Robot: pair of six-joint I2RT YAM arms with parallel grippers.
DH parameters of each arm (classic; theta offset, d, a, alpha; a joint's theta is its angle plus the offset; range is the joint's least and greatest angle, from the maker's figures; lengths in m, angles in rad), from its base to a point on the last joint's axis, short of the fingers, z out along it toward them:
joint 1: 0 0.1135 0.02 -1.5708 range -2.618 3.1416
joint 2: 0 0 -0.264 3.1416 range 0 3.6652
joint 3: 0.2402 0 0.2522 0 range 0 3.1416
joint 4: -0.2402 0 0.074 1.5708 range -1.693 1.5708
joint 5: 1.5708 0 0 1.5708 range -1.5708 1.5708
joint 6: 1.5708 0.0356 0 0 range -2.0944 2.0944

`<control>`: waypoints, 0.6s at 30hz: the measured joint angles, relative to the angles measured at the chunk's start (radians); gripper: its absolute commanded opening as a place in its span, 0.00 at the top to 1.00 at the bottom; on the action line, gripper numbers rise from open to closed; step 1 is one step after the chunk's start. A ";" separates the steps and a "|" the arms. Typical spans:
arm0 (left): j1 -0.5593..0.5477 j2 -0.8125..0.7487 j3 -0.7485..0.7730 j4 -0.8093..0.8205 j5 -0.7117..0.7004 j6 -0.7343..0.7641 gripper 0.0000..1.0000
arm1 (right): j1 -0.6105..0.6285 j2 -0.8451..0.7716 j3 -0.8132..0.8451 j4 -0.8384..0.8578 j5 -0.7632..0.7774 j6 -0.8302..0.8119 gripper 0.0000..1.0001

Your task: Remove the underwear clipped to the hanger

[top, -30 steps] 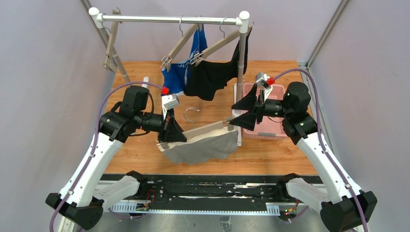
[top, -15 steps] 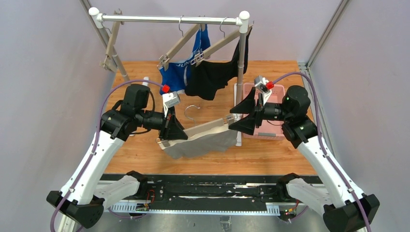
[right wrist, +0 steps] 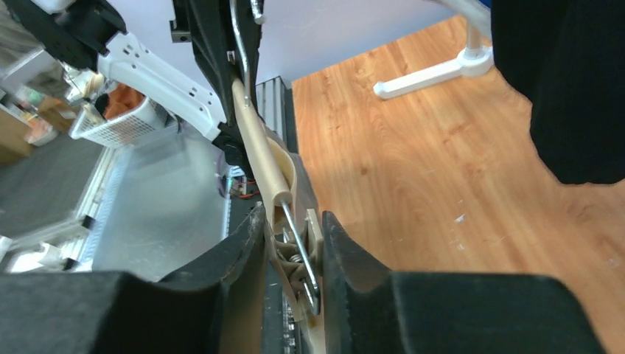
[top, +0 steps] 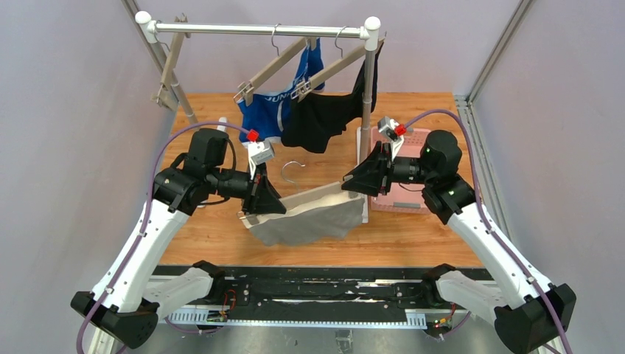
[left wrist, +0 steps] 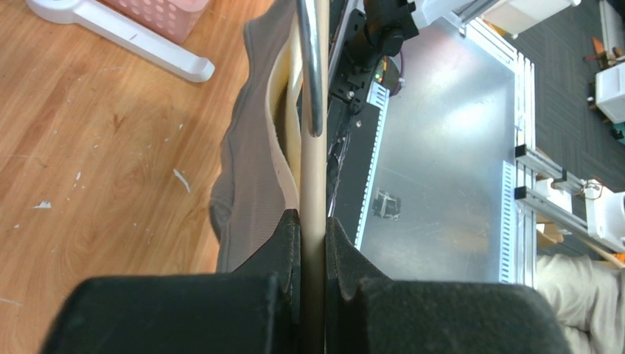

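We see soft, plain grey briefs [top: 309, 221] sagging from a smooth, pale wooden hanger [left wrist: 313, 162], held between the two arms over the wood-grain table [top: 442, 118]. The left gripper [left wrist: 313, 221] is clamped tight on the hanger's round bar. Its wrist view shows finely ribbed grey cloth and a cream waistband beside the bar, detail the overhead view lacks. The right gripper [right wrist: 291, 221] is squeezed narrowly around the sprung wire clip [right wrist: 298, 269] at the hanger's right end, clear only from its own wrist. Both forearms reach inward, elbows out. Behind, bright blue briefs [top: 267, 114] and black briefs [top: 324, 118] hang from tilted hangers on a metal rail [top: 258, 29].
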 measured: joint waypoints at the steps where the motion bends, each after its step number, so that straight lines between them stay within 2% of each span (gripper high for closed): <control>1: 0.000 0.000 0.000 -0.001 0.000 0.001 1.00 | 0.001 0.005 0.000 0.001 0.003 0.002 0.98; 5: -0.001 -0.001 0.000 -0.016 0.000 0.003 1.00 | 0.001 0.018 0.001 0.003 0.004 0.005 1.00; 6: -0.001 -0.001 0.000 -0.019 0.000 0.005 1.00 | 0.001 0.018 0.001 0.003 0.003 0.005 0.94; 8: -0.001 -0.002 0.000 -0.020 0.000 0.005 1.00 | 0.002 0.019 0.001 0.003 0.003 0.005 0.41; 9: -0.001 -0.002 0.000 -0.019 0.000 0.005 1.00 | 0.002 0.018 0.001 0.001 0.005 0.006 0.32; 11: -0.002 0.000 0.000 -0.010 -0.003 0.002 1.00 | 0.009 0.019 0.003 -0.013 0.014 0.002 0.28; 18: -0.002 0.021 0.057 0.000 -0.011 -0.004 1.00 | 0.017 -0.020 0.004 -0.058 0.116 -0.024 0.25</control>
